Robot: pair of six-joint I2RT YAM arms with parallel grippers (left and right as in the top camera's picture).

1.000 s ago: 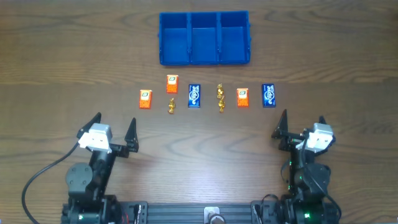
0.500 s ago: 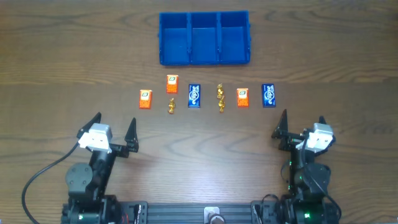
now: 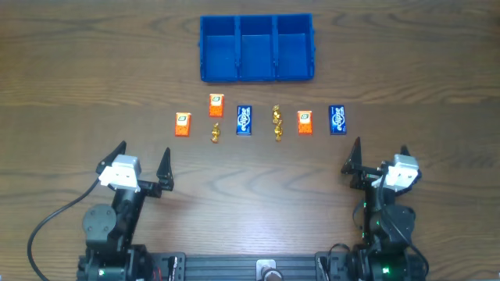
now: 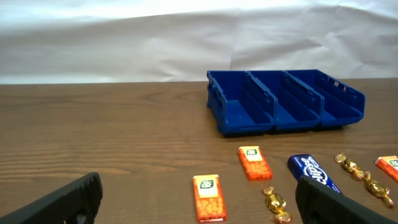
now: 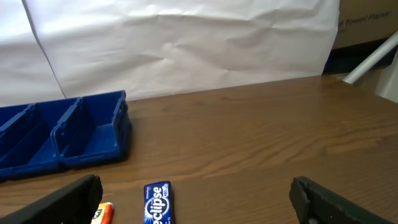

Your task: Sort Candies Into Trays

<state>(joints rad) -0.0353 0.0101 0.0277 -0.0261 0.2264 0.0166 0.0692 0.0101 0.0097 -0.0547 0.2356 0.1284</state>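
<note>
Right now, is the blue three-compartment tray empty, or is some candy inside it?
Empty. All three compartments of the blue tray show bare floors; the candies lie on the wooden table outside it.

The top view looks straight down from well above the table, the tray toward its far side. Both wrist views sit low over the wood, well short of the tray, facing it: the left takes in all three bins, the right only its right-hand bins.
</note>
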